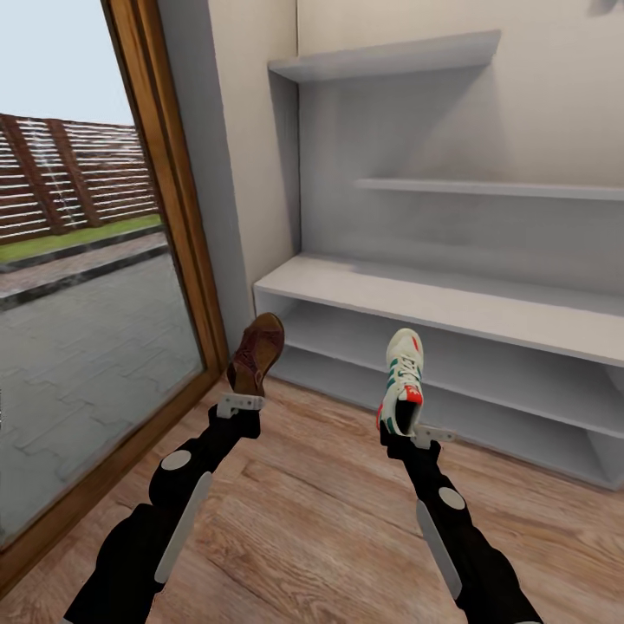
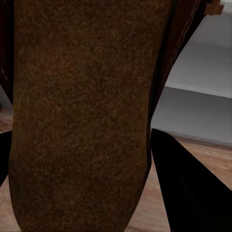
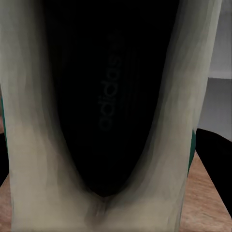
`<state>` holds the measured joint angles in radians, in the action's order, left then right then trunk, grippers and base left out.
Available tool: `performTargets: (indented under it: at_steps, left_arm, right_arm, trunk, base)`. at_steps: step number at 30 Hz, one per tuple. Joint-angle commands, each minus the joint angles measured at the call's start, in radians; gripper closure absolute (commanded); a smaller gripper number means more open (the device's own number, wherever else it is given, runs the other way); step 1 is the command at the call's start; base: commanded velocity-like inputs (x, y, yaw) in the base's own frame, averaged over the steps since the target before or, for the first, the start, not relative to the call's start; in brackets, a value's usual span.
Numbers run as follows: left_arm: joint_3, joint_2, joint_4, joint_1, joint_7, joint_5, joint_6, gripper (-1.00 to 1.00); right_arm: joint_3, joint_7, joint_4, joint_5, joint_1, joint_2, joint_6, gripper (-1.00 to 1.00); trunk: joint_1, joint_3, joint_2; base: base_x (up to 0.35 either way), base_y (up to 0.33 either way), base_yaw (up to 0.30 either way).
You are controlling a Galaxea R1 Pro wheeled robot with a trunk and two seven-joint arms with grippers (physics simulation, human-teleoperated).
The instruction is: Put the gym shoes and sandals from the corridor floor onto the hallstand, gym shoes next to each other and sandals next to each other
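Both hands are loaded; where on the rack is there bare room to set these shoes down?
The pale-grey shoe rack has bare room on its flat top and on both open tiers below it. The brown sandal in the left hand and the white sneaker in the right hand hang just before it.

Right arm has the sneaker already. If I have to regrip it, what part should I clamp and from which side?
Probably the heel end, as now. The right gripper is shut on the sneaker, which stands toe-up in front of the shoe rack. The right wrist view looks into its dark opening, with one finger outside the heel on each side. Come from the heel side: that end is narrow, the toe is bulkier.
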<state>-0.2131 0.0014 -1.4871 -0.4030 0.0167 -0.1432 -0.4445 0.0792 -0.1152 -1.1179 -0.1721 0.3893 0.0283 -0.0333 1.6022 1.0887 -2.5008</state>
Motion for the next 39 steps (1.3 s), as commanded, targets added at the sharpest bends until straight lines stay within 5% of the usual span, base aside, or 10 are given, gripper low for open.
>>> performTargets:
  at_steps: [1, 22, 39]
  left_arm:
    - [0.001, 0.000, -0.001, 0.000, 0.002, -0.007, -0.005, 1.00]
    - [0.002, 0.000, 0.047, -0.001, 0.002, -0.006, 0.001, 1.00]
    - [0.001, 0.000, 0.047, 0.000, 0.002, -0.006, 0.000, 1.00]
  right_arm:
    - [0.015, -0.007, -0.002, -0.007, 0.000, -0.001, -0.004, 1.00]
    - [0.035, -0.011, -0.002, -0.009, 0.000, 0.000, -0.004, 1.00]
    - [0.034, -0.011, -0.003, -0.009, 0.000, -0.001, -0.003, 1.00]
  trunk:
    - [0.000, 0.001, 0.000]
    - [0.000, 0.000, 0.000]
    - [0.000, -0.014, 0.000]
  base:
    - [0.162, 0.277, 0.000]
    - [0.141, 0.283, -0.005]
    - [0.009, 0.076, -0.238]
